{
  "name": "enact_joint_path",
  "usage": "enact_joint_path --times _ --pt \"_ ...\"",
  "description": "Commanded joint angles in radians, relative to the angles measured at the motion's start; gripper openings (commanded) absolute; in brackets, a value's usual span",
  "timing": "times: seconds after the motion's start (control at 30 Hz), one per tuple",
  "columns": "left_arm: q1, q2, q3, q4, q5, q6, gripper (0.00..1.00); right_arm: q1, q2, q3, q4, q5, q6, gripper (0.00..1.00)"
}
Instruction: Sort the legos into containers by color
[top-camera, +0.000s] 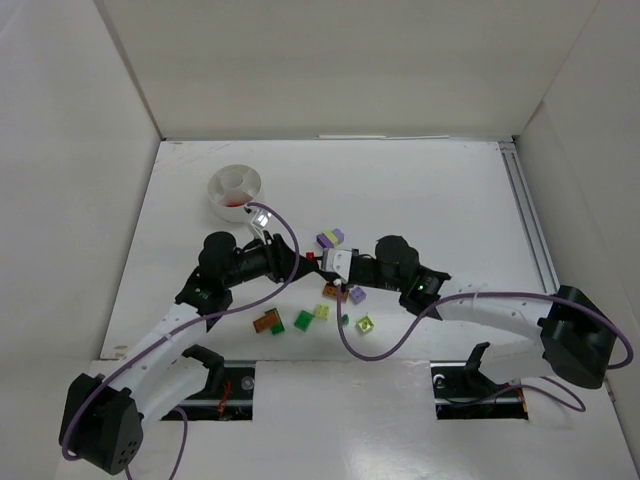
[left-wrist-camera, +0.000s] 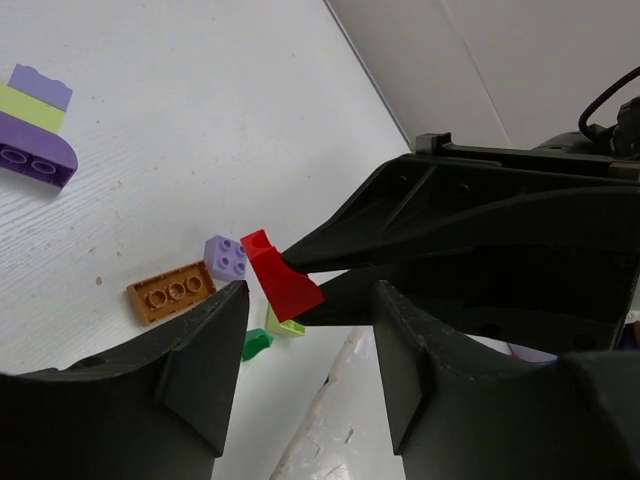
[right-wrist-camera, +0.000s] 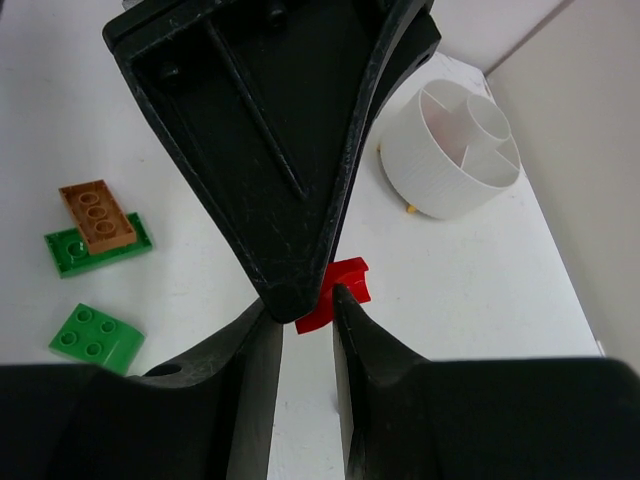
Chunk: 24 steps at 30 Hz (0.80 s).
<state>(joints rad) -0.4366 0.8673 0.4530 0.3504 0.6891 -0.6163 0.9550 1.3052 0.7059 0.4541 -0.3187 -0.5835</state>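
Note:
A red lego (top-camera: 310, 256) is held tilted above the table at the tips of my right gripper (top-camera: 320, 262), which is shut on it; it also shows in the left wrist view (left-wrist-camera: 283, 275) and the right wrist view (right-wrist-camera: 350, 280). My left gripper (top-camera: 296, 262) is open, its fingers either side just short of the brick in its wrist view (left-wrist-camera: 310, 300). One left finger (right-wrist-camera: 270, 150) hides part of the brick from the right gripper's (right-wrist-camera: 302, 300) view. The white divided dish (top-camera: 215, 190) stands behind, with red in one wedge.
A lilac and yellow-green stack (top-camera: 330, 238) lies behind the grippers. An orange brick (top-camera: 333, 291) and a lilac one (top-camera: 357, 294) lie below them. Orange-on-green (top-camera: 266, 321), green (top-camera: 303, 321) and yellow-green (top-camera: 365, 324) bricks lie nearer. White walls enclose the table.

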Motion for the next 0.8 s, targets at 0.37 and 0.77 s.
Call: enact_joint_path --times 0.37,0.77 --pt "-0.017 0.018 0.006 0.041 0.087 0.020 0.17 -0.002 0.014 0.076 0.135 0.133 0.054 0.35" --pt "-0.017 -0.011 0.036 0.030 -0.049 -0.013 0.00 -0.002 0.016 0.086 0.092 0.115 0.063 0.49"
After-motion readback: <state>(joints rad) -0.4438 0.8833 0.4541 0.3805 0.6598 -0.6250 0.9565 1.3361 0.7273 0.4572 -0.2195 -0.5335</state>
